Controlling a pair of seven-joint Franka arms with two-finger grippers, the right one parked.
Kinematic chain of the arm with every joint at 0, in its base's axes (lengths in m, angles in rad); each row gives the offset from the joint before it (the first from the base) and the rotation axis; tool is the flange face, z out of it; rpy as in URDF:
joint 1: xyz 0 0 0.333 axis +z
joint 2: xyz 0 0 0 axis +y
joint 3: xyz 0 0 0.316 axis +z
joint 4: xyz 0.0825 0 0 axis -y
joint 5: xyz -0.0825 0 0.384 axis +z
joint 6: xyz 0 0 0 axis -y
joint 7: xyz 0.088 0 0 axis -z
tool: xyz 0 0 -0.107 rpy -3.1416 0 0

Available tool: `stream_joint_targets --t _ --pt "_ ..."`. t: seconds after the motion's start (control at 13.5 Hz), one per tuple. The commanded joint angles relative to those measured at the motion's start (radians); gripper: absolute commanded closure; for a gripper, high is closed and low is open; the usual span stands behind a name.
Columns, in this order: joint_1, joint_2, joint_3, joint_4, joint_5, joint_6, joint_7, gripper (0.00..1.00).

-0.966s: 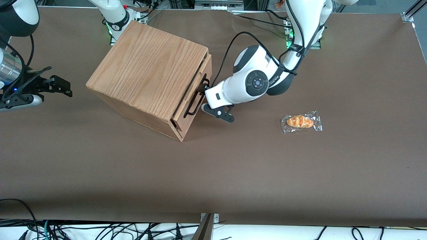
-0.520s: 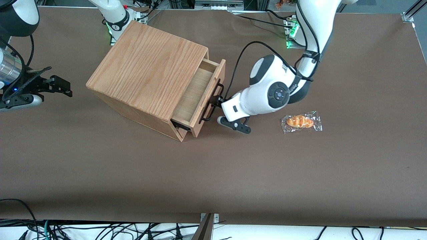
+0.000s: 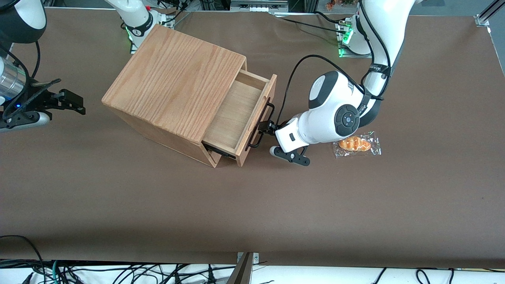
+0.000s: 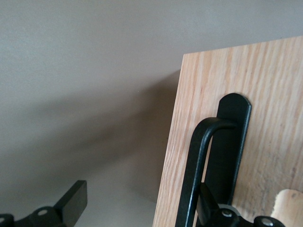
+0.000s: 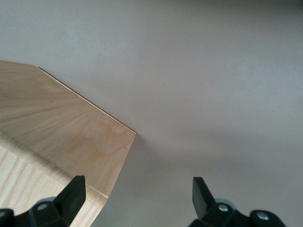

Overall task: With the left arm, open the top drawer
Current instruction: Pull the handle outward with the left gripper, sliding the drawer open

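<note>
Oak-grain top drawer (image 3: pixel 236 114) stands half out of its box (image 3: pixel 173 86), our left arm's gripper (image 3: pixel 271 128) hooked open around the black handle (image 3: pixel 263 124), so we pull straight along the runners.

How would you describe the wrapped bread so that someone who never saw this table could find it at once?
Start at the large wooden box, whose top drawer stands pulled out, the gripper at its handle. Past the left arm, toward the working arm's end, lies the wrapped bread: the only orange, plastic-wrapped thing on the brown table.
</note>
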Motion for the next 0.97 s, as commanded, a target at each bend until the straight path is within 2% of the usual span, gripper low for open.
stream_joint_targets --t 0.0,0.15,0.89 --pt "0.026 0.009 0.008 0.026 0.029 -0.015 0.019 0.00" --pt "0.031 0.011 0.006 0.026 0.057 -0.019 0.021 0.00" --pt "0.046 0.011 0.006 0.026 0.092 -0.038 0.023 0.00"
